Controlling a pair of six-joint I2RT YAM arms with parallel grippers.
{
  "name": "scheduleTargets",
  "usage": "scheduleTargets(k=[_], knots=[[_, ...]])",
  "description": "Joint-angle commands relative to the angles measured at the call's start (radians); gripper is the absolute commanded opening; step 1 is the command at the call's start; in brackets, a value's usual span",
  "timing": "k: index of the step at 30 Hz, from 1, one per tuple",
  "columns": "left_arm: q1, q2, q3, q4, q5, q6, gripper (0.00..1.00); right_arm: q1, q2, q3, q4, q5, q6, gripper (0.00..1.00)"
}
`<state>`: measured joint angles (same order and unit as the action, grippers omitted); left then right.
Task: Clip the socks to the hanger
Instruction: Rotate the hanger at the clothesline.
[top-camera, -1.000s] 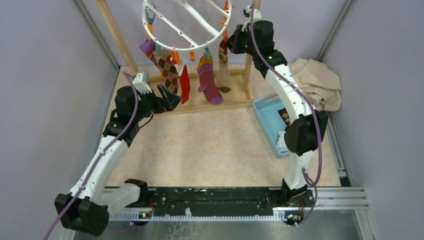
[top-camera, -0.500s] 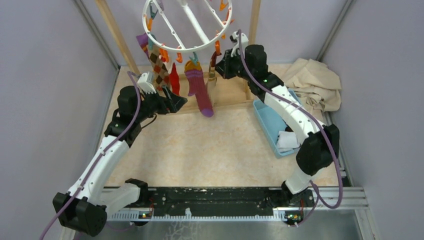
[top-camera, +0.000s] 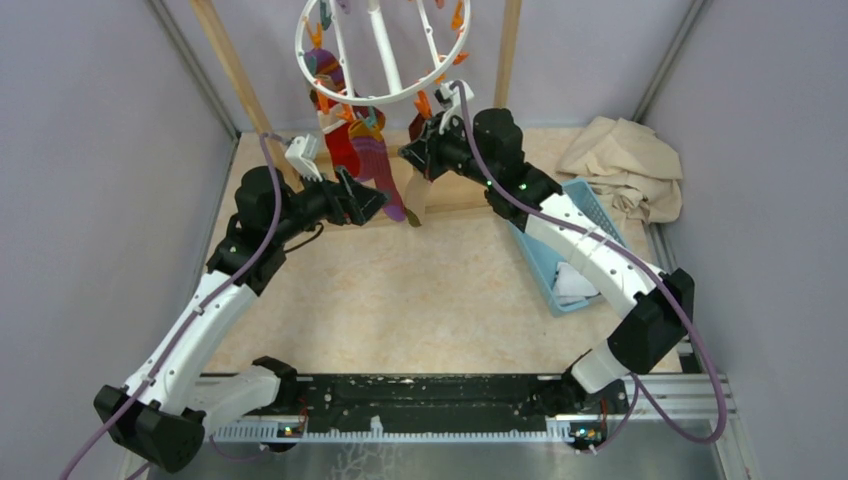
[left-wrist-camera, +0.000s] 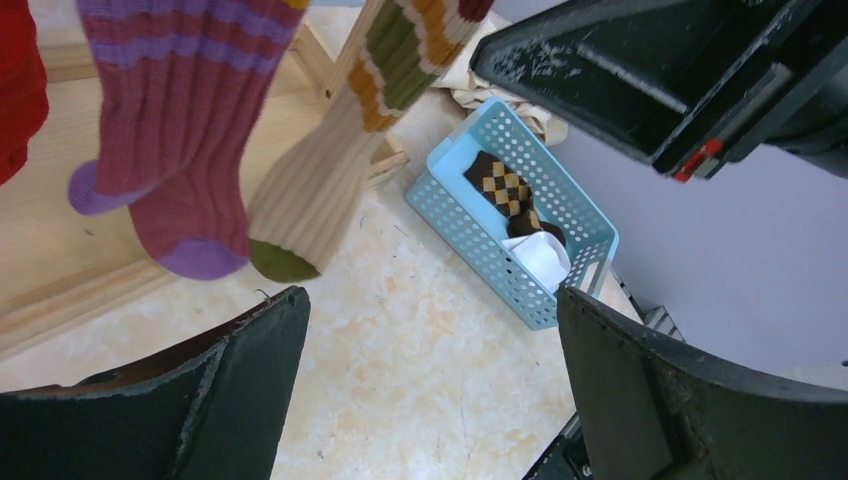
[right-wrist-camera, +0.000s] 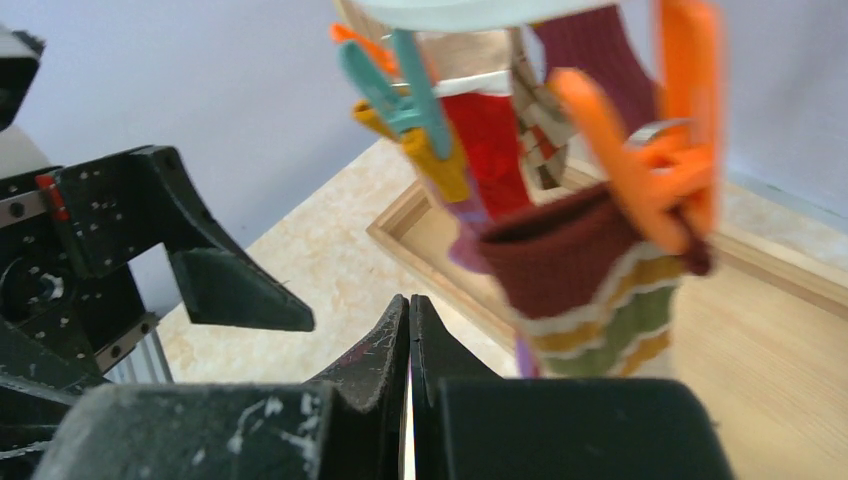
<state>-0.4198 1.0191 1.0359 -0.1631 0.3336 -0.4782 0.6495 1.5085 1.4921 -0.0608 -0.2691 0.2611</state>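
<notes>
Dangling from hanger (top-camera: 384, 55) pegs, socks (top-camera: 345, 150) hung over the table (top-camera: 420, 290) far side | left pincer (top-camera: 378, 203) gaped open just beside purple sock (left-wrist-camera: 170, 120); empty | right pincer (right-wrist-camera: 409, 300) was pressed closed near striped sock (right-wrist-camera: 590, 290); empty

Pale lilac walls (top-camera: 90, 150); mottled beige tabletop (top-camera: 420, 290); light wooden pole frame (top-camera: 234, 75); aluminium rail (top-camera: 690, 395) along near edge
</notes>
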Motion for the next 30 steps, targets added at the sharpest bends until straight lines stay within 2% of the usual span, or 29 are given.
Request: scheduleTargets(k=[1, 6, 10, 14, 18, 21, 30], knots=[[-0.018, -0.015, 0.042, 0.010, 0.001, -0.005, 0.98, 0.057, 0.006, 0.018, 0.039, 0.024, -0.022, 0.00], [-0.026, -0.017, 0.046, 0.005, -0.016, 0.006, 0.98, 0.112, 0.033, 0.016, 0.048, 0.048, -0.031, 0.00], [-0.026, -0.018, 0.043, -0.006, -0.034, 0.017, 0.98, 0.105, -0.031, -0.004, 0.026, 0.188, -0.058, 0.00], [-0.027, -0.017, 0.035, -0.003, -0.037, 0.022, 0.98, -0.005, -0.086, 0.041, -0.076, 0.154, -0.039, 0.00], [-0.028, -0.007, 0.019, 0.025, -0.024, 0.017, 0.98, -0.127, -0.119, 0.055, -0.110, 0.167, -0.052, 0.00], [-0.029, 0.009, 0.016, 0.054, 0.003, 0.009, 0.98, -0.198, -0.082, 0.097, -0.117, 0.128, -0.053, 0.00], [-0.039, -0.010, 0.010, 0.048, -0.007, 0.026, 0.98, -0.208, 0.194, 0.397, -0.167, 0.056, -0.063, 0.00]])
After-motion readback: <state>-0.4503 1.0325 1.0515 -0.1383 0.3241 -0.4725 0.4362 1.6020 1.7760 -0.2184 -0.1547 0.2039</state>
